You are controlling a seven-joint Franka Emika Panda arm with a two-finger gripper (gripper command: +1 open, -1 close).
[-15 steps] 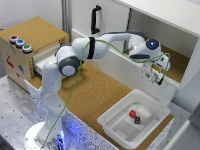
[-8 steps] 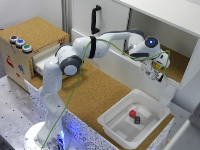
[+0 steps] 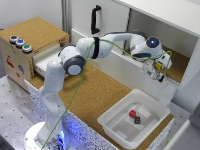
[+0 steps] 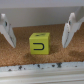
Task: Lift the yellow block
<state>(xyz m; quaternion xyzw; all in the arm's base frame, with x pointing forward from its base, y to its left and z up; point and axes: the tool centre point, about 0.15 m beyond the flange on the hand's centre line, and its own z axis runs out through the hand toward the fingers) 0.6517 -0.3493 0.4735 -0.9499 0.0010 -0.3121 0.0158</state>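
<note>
Now you're in the approach: the gripper (image 4: pixel 37 31) hangs with jaws spread wide either side of the yellow block (image 4: pixel 39 43), so next descend and clamp it.

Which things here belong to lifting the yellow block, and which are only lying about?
Belonging to the job:
- yellow block, on the cork floor
- claw, open, one finger on each side of the block, not touching it

Only lying about:
- white tray
- red block in the tray
- small dark cube beside it
- open drawer
</note>
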